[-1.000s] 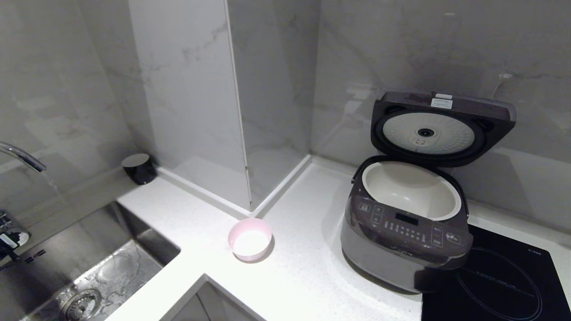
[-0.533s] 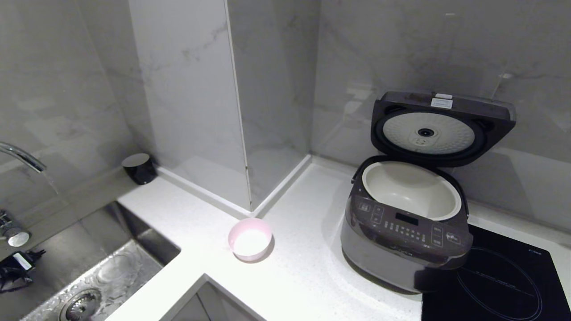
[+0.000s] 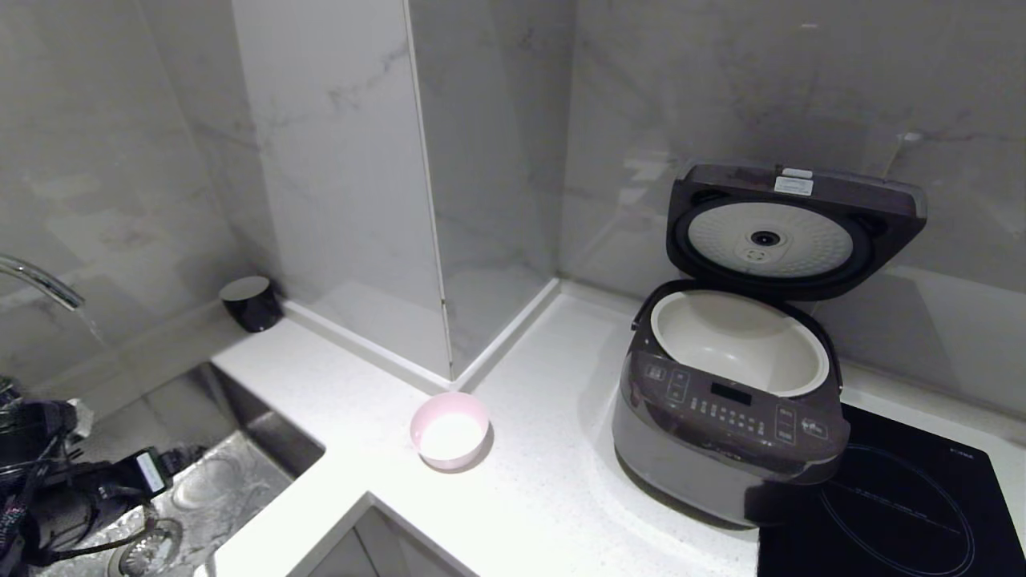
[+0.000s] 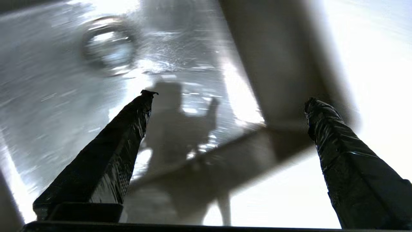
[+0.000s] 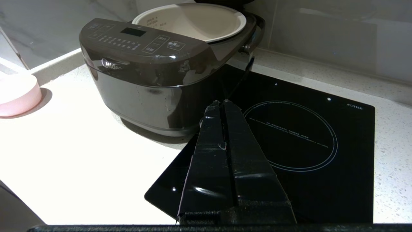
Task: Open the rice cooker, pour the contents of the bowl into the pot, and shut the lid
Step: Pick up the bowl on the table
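The dark rice cooker (image 3: 725, 433) stands on the white counter with its lid (image 3: 789, 228) swung up against the wall. The cream pot (image 3: 737, 340) inside looks empty. A pink bowl (image 3: 449, 429) with whitish contents (image 3: 449, 439) sits on the counter left of the cooker. Over the sink, well left of the bowl, my left gripper (image 4: 229, 97) is open and holds nothing. My left arm (image 3: 80, 489) shows at the lower left. Low over the hob's near corner, my right gripper (image 5: 220, 102) is shut, beside the cooker (image 5: 145, 80).
A steel sink (image 3: 240, 449) with a drain (image 4: 109, 45) lies at the left, under a tap (image 3: 40, 280). A black cylinder (image 3: 250, 303) stands at the back of the counter. The black hob (image 3: 898, 505) is at the right, touching the cooker's base.
My left arm has come further into the head view from the left edge, over the sink. The bowl, the cooker and the right arm have not moved.
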Available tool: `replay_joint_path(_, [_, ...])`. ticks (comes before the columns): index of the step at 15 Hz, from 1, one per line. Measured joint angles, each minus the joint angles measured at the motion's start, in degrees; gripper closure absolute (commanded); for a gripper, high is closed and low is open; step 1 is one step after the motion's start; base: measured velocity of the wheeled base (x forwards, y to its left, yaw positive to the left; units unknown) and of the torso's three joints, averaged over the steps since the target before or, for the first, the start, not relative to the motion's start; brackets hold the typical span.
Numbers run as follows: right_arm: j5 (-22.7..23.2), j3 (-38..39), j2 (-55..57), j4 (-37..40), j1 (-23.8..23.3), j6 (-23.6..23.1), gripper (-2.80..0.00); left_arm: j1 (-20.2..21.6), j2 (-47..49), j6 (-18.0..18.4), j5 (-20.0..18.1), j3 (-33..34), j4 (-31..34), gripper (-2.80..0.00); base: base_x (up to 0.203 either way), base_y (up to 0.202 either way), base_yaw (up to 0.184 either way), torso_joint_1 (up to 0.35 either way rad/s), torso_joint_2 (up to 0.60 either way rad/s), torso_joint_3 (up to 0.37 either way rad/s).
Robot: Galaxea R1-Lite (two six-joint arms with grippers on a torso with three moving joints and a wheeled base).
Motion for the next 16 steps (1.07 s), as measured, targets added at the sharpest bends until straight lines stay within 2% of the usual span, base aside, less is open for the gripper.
replay_joint_path(3, [0.0, 0.0, 0.0, 0.0, 0.0, 0.0, 0.0, -12.3, -6.9, -1.9, 0.3, 0.8, 3.0, -2.8, 0.0, 0.0, 0.0, 0.0, 0.0, 0.0])
replay_joint_path(5, [0.0, 0.0, 0.0, 0.0, 0.0, 0.0, 0.0, -20.1, -8.2, -3.2, 0.5, -1.2, 3.9, -2.8, 0.0, 0.0, 0.0, 0.0, 0.0, 0.0])
replay_joint_path(9, [0.0, 0.0, 0.0, 0.0, 0.0, 0.0, 0.0, -33.1, -4.0, -3.6, 2.8, -11.0, 4.7, -2.8, 0.0, 0.0, 0.0, 0.0, 0.0, 0.0])
replay_joint_path(12, [0.0, 0.0, 0.0, 0.0, 0.0, 0.0, 0.0, -38.8, 1.8, -3.0, 4.8, -19.4, 8.4, -2.8, 0.0, 0.0, 0.0, 0.0, 0.0, 0.0])
replay_joint_path(16, [0.0, 0.0, 0.0, 0.0, 0.0, 0.0, 0.0, -40.9, 9.6, 0.9, 8.6, -25.2, 10.6, -2.8, 0.0, 0.0, 0.0, 0.0, 0.0, 0.0])
